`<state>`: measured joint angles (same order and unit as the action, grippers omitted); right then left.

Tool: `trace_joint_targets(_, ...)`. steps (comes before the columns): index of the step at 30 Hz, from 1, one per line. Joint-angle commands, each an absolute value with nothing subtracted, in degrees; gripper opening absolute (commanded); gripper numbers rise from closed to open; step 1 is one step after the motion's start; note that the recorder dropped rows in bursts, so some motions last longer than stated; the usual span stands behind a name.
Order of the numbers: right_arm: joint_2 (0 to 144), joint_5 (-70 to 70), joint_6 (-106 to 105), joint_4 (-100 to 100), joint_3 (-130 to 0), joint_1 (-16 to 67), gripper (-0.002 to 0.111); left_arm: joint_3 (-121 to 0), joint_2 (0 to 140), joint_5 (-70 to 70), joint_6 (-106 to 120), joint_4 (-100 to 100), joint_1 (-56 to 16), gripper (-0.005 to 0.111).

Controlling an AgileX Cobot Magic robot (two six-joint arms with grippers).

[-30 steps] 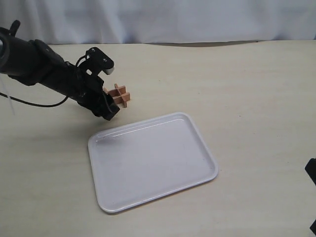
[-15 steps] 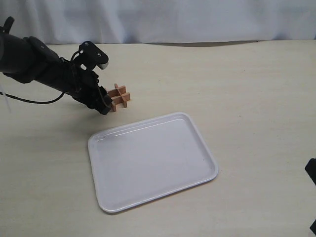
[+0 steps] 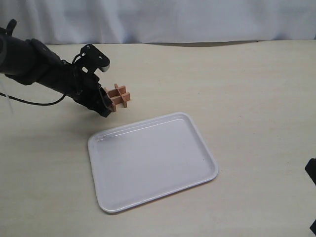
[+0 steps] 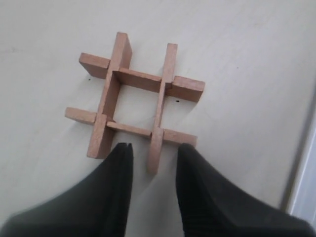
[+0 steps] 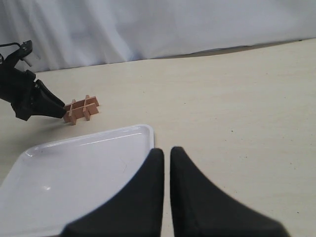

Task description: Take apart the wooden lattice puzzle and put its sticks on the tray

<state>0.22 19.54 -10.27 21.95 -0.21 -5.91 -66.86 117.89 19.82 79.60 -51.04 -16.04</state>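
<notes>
Exterior view placed the wooden lattice puzzle (image 3: 119, 96) in the upper left of the frame, flat on the pale table (image 3: 247, 89) and just right of the left gripper (image 3: 106, 105). It was a small reddish-brown hash made of four flat sticks (image 4: 118, 79), two crossing two. All four were interlocked, with short ends jutting past every crossing and a square opening at the centre.

A strip of bare table separated the puzzle from the upper left rim of the tray (image 3: 92, 148). The tray was white with rounded corners and a low rim, and it lay slightly askew across the centre and lower centre of the frame. To its right, open table ran to the right edge of the frame. A white cloth backdrop (image 3: 173, 19) closed off the top edge.

In the left wrist view, the two black fingers (image 4: 121, 168) stood partway apart and straddled the jutting end of one stick. A thin line of table showed on each side of that end, so neither pad pressed the wood. One fingertip sat just beside the neighbouring stick's end, and whether they touched could not be told.

In the right wrist view, the right gripper (image 5: 166, 150) had its fingers pressed almost together, with only a sliver between the tips, and it held nothing.
</notes>
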Motion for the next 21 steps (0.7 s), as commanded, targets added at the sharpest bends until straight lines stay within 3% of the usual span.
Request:
trace_joint_targets(1,0.0,19.61,-10.68,21.55,0.0,-5.91,0.004,-67.01,118.07,18.66,79.2,-51.2,-15.96,0.03)
trace_joint_targets(10,0.0,19.61,-10.68,21.55,0.0,-5.91,0.004,-67.01,120.16,18.5,79.2,-51.2,-16.07,0.028)
trace_joint_targets(14,0.0,19.61,-10.68,21.55,0.0,-5.91,0.004,-67.01,120.16,19.66,80.74,-51.2,-16.07,0.001)
trace_joint_targets(21,0.0,19.61,-10.68,21.55,0.0,-5.91,0.004,-67.12,119.06,22.71,81.54,-53.01,-16.07,0.0)
